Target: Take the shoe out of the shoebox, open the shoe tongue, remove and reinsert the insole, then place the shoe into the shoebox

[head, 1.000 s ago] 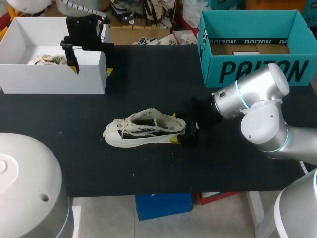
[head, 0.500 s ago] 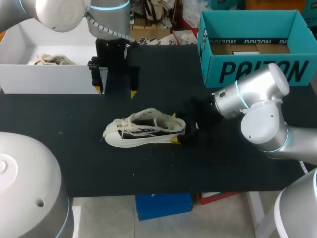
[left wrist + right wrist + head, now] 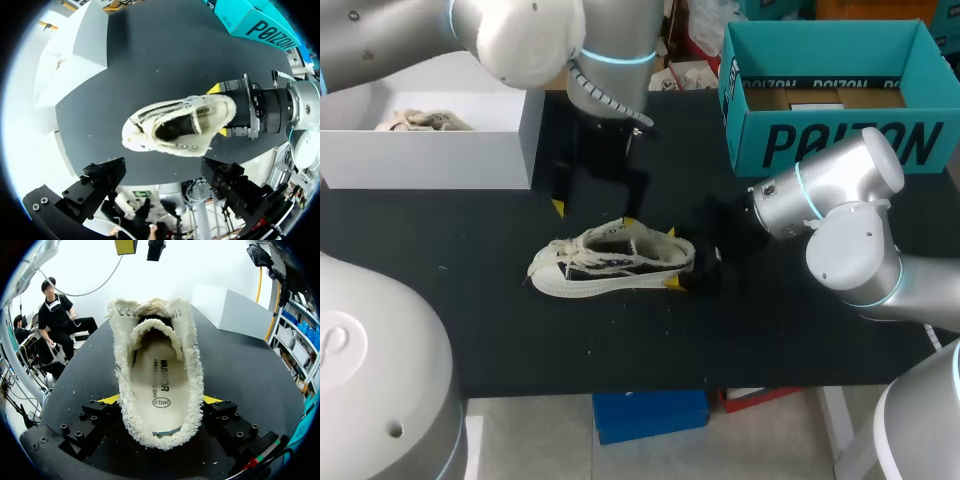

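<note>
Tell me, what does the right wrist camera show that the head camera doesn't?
Only the right wrist view looks straight into the shoe from its heel, showing the insole lying inside. Only the head view looks into the white shoebox, where a second shoe lies. Both show the right gripper clamped on the heel, the left gripper open above the shoe, and the black table.

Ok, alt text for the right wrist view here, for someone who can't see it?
A fuzzy cream shoe lies heel-first between the fingers of the right gripper, whose yellow tips press on the heel from both sides; the insole shows inside. Above the shoe hangs the left gripper, and a white shoebox stands farther off on the black table.
</note>
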`<action>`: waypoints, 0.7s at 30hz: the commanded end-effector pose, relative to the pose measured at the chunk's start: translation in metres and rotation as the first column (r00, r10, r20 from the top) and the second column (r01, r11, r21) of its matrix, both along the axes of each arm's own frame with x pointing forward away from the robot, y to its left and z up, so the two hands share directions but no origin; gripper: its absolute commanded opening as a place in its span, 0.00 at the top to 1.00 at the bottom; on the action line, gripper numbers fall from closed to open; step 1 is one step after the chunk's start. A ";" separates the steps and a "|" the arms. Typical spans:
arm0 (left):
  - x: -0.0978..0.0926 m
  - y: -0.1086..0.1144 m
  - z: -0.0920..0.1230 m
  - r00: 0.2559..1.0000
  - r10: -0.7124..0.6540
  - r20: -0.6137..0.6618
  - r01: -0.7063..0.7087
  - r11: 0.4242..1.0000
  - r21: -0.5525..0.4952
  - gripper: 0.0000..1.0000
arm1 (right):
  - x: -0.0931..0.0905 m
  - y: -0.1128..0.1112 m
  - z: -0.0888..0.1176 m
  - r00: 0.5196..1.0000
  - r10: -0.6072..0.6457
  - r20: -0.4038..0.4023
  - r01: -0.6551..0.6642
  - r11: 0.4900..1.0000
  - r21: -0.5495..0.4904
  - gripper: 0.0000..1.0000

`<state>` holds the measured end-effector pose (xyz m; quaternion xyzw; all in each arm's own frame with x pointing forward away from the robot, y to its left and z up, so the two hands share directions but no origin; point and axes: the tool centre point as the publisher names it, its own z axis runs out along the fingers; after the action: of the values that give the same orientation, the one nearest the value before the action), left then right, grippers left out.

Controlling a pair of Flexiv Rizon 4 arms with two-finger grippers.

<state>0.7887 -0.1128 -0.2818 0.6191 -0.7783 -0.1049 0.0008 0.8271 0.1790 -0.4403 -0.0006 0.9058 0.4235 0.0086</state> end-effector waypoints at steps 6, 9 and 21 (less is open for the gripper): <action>0.001 -0.038 -0.036 1.000 -0.026 0.008 0.025 0.989 0.147 0.00 | 0.001 0.002 -0.003 1.000 -0.001 0.000 0.001 1.000 -0.001 1.00; 0.003 -0.045 -0.044 0.999 -0.024 0.047 0.015 0.982 0.189 0.00 | 0.001 0.002 -0.003 1.000 -0.001 0.000 0.001 1.000 -0.001 1.00; 0.017 -0.042 -0.066 0.991 0.031 0.128 -0.064 0.963 0.260 0.00 | 0.001 0.002 -0.003 1.000 -0.001 0.000 0.001 1.000 -0.001 1.00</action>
<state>0.8071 -0.1510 -0.3425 0.6400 -0.7450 -0.1548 -0.1065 0.8271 0.1790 -0.4403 -0.0006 0.9058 0.4235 0.0086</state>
